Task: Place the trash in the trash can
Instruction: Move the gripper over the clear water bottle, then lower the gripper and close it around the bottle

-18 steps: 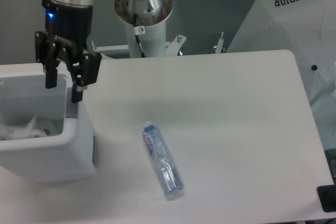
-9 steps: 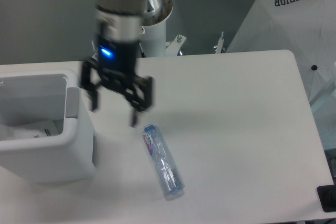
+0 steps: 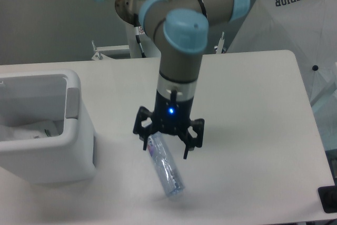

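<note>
A: Bottle [image 3: 164, 164], clear crinkled plastic, blue-red label: lies flat on the bench [image 3: 247, 104], long axis running from upper left to lower right, cap end hidden under the claw.

B: Claw [image 3: 167, 147], position?

A: Directly above the bottle's upper end, fingers pointing down, one on each side of the bottle, roughly across its long axis. Spread wide; holds nothing, and contact with the bottle cannot be confirmed.

B: Trash can [image 3: 42, 156]?

A: Large white bin at the bench's left edge, well apart from the bottle. Something pale lies inside; too unclear to name.

B: Assessment?

A: Likely a straight descent and closure on the bottle; the crinkled wall may give under the fingers.
</note>
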You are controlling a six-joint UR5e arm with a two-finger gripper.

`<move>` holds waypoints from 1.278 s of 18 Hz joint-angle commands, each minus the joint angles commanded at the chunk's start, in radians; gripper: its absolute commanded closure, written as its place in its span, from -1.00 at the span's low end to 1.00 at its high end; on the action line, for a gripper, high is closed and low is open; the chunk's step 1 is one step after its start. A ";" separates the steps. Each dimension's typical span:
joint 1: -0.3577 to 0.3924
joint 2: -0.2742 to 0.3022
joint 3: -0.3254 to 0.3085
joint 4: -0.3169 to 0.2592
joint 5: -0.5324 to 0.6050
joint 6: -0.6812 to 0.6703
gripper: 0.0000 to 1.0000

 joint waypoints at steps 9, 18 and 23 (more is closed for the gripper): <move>-0.008 -0.124 0.052 -0.103 0.095 -0.125 -1.00; -0.051 -0.226 0.111 -0.124 0.190 -0.217 -1.00; -0.067 -0.261 0.123 -0.163 0.247 -0.238 -1.00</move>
